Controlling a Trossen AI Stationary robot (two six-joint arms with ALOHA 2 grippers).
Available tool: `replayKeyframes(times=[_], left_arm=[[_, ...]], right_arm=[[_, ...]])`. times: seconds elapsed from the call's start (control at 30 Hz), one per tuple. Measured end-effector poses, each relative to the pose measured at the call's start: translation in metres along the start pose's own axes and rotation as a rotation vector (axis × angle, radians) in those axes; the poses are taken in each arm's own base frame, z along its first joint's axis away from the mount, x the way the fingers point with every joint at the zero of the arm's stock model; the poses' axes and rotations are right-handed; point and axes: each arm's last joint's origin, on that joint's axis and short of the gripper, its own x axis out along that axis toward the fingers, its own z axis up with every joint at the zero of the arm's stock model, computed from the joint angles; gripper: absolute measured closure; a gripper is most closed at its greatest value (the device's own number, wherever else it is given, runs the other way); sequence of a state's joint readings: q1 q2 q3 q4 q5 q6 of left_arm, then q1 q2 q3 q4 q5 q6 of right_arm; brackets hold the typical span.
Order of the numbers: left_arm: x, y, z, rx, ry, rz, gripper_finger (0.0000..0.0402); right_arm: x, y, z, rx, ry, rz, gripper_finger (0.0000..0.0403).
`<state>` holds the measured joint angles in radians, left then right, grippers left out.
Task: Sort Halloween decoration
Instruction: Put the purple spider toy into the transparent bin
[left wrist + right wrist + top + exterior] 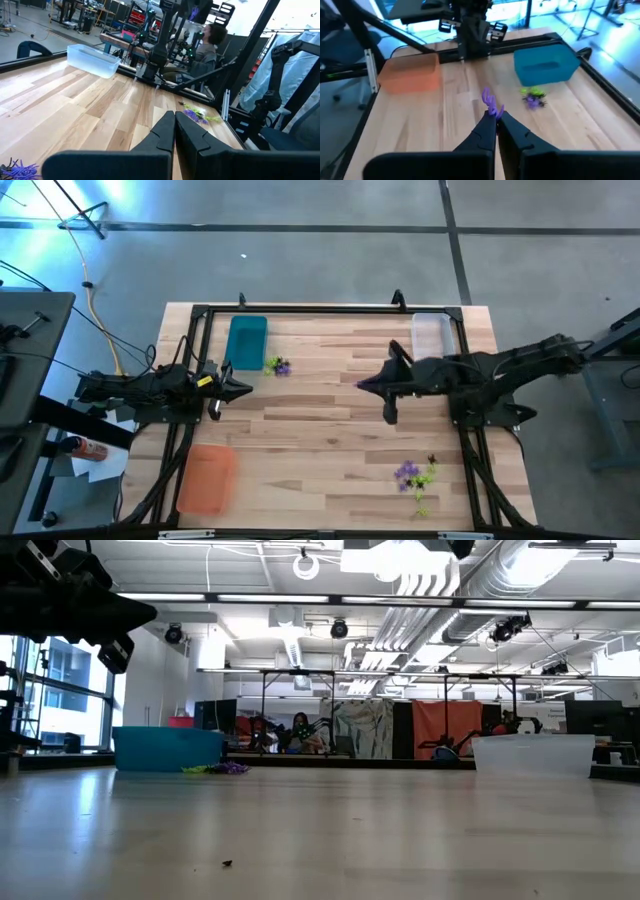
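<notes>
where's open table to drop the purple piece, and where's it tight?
Bare wood runs between the orange tray and the big trinket pile, and mid-table between the two grippers. Tight spots: beside the teal tray, where a small pile sits by the left gripper, and around the big pile.

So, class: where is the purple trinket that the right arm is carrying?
The purple trinket sits pinched at the right fingers' tips, above mid-table in the high view, between the teal tray and clear tray.

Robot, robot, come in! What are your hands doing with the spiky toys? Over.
Right gripper shut on a purple trinket, above mid-table. Left gripper shut, empty, beside the teal tray. Main pile waits near the front right corner. Nothing in the way.
</notes>
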<state>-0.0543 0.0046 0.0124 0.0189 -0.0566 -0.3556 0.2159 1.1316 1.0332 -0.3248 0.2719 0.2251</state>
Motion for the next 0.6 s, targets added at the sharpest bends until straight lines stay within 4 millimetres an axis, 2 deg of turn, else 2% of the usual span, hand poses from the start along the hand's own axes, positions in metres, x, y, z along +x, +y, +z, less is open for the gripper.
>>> replayKeyframes(times=[0.13, 0.23, 0.43, 0.6], left_arm=[[0.000, 0.000, 0.000, 0.000, 0.000, 0.000, 0.0402], [0.000, 0.000, 0.000, 0.000, 0.000, 0.000, 0.0401], [0.000, 0.000, 0.000, 0.000, 0.000, 0.000, 0.0402], [0.000, 0.000, 0.000, 0.000, 0.000, 0.000, 0.0401]], right_arm=[[0.002, -0.006, 0.001, 0.008, 0.015, 0.036, 0.0403], [0.003, -0.015, -0.004, 0.057, 0.059, -0.065, 0.0403], [-0.003, -0.066, -0.030, 0.304, 0.309, -0.467, 0.0403], [-0.019, -0.119, -0.047, 0.591, 0.463, -0.780, 0.0403]])
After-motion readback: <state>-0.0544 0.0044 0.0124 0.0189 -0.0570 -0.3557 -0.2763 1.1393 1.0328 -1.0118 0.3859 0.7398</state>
